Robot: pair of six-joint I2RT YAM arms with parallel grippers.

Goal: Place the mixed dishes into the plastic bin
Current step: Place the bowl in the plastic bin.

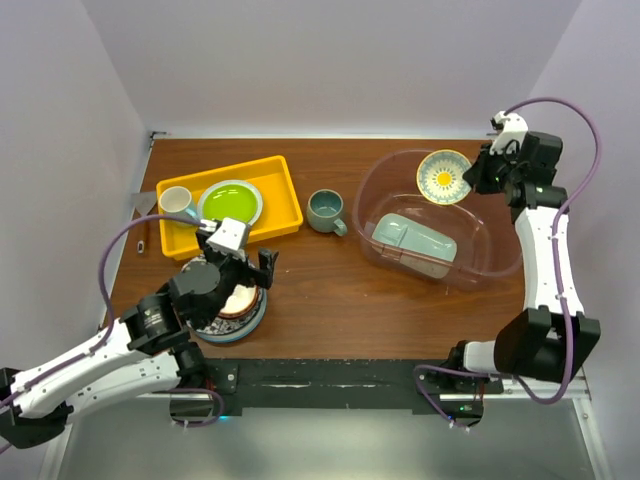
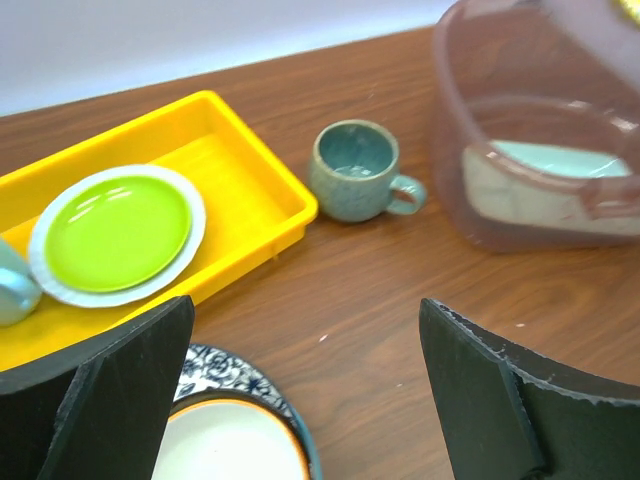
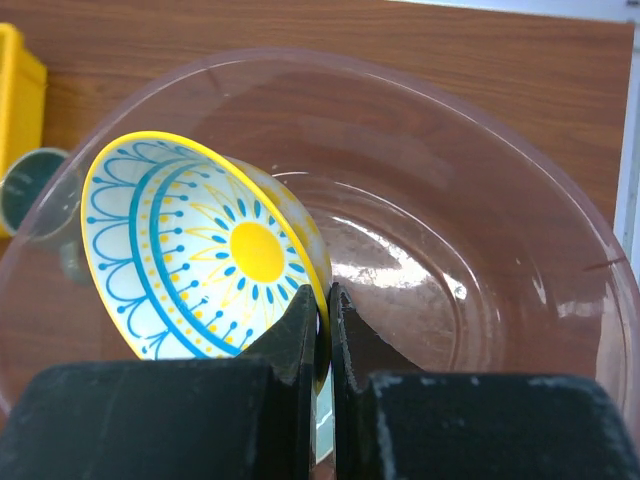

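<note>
The bowl [image 3: 200,250] hangs tilted over the plastic bin [image 3: 480,260], rim pinched in the right gripper [image 3: 325,300]; it looks stiff, breakable (likely slippery), best rim-held. The left gripper [image 2: 307,320] gapes, empty.

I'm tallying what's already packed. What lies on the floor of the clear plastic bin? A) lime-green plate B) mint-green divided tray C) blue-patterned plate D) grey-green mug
B: the mint-green divided tray lies inside the plastic bin, while the mug stands outside it.
</note>
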